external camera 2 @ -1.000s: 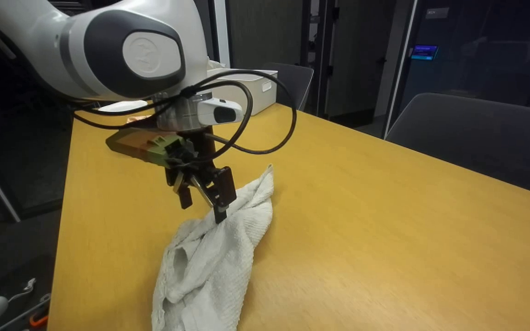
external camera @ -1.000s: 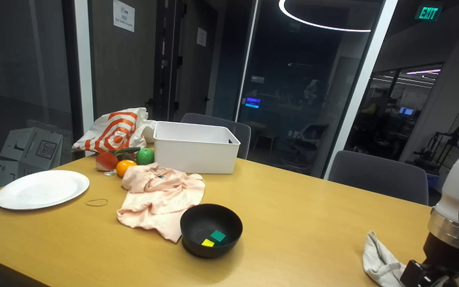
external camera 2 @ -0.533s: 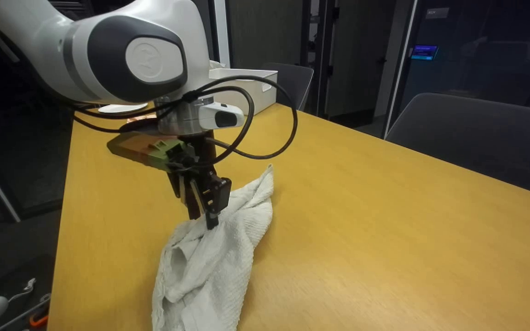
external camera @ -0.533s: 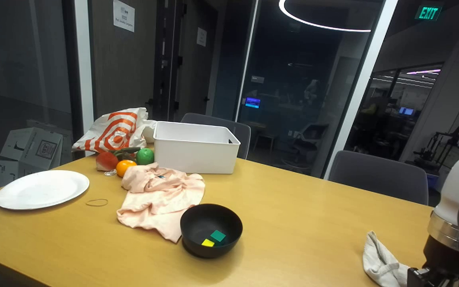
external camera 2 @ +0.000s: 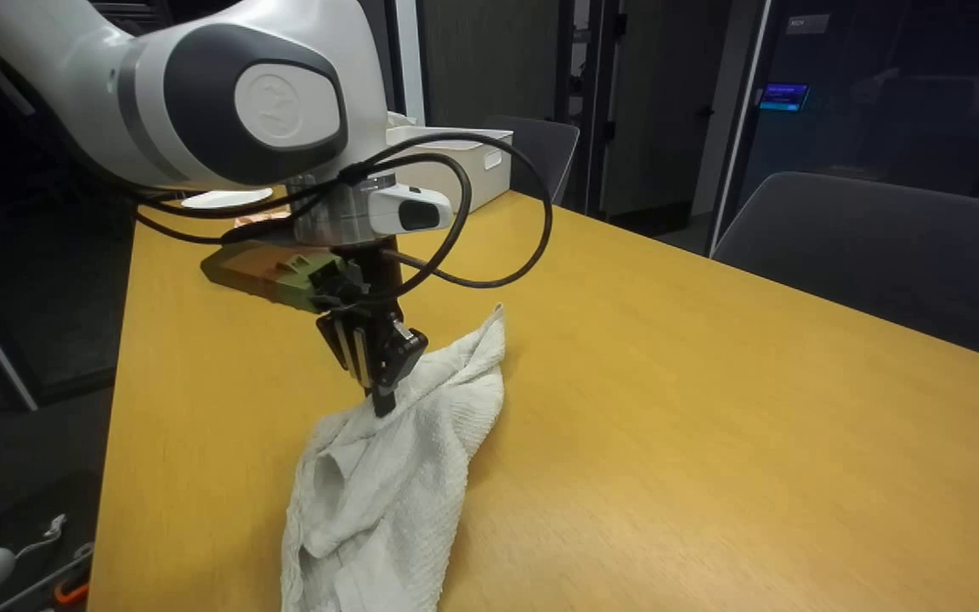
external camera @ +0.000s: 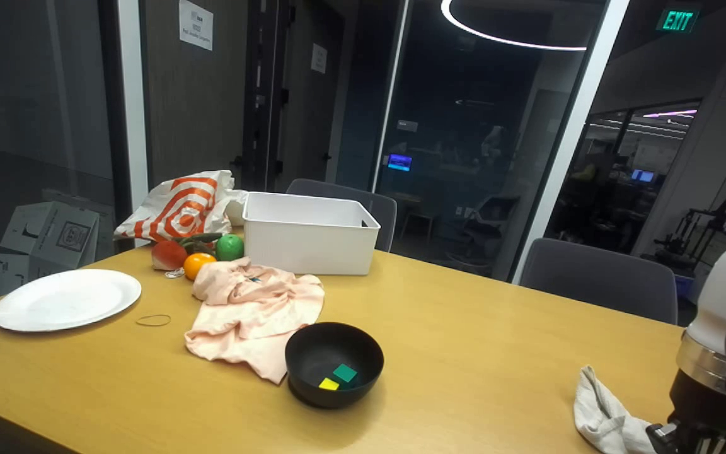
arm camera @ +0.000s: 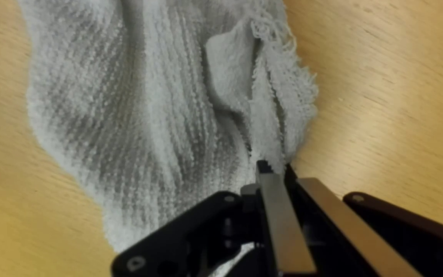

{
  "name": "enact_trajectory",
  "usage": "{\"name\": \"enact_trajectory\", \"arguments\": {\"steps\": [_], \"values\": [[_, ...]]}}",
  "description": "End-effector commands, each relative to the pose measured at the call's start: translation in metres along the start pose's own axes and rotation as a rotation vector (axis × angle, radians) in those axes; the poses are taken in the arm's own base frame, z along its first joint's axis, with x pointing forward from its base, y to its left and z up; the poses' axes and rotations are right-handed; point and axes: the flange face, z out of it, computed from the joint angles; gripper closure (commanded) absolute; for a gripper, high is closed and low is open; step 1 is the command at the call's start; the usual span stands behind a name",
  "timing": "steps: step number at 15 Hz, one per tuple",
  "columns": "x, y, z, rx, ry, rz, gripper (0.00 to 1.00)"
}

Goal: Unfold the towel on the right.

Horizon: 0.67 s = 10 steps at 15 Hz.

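Note:
The towel (external camera 2: 404, 484) is pale grey-white, bunched and folded over itself on the table. It lies at the lower right (external camera: 609, 421) in an exterior view, partly cut off by the frame. In the wrist view the ribbed towel (arm camera: 152, 100) fills the upper left and middle, with a frayed, layered edge on its right side. My gripper (arm camera: 277, 169) is shut on a fold along that edge, and the cloth enters between the fingertips. In an exterior view the gripper (external camera 2: 383, 404) points down onto the towel's upper left edge.
A black bowl (external camera: 334, 343) holding green and yellow pieces stands by a crumpled pink cloth (external camera: 262, 309). Farther back are a white bin (external camera: 309, 243), toy produce (external camera: 230, 247), a bag (external camera: 180, 208) and a white plate (external camera: 67, 299). Chairs (external camera: 599, 277) line the table's far side.
The gripper's fingers, apart a second ago, have come together on the towel's edge. The arm dipped slightly and rose a little again; the towel has hardly moved.

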Motion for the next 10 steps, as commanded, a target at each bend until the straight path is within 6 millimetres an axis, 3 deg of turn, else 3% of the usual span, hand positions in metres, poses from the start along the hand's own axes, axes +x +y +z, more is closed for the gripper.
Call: {"name": "enact_trajectory", "arguments": {"steps": [1, 5, 10], "values": [[0.003, -0.006, -0.024, 0.026, 0.058, 0.003, 0.92], [0.013, -0.029, -0.061, 0.129, 0.146, -0.024, 0.93], [0.024, -0.076, -0.082, 0.344, 0.132, -0.136, 0.91]]}}
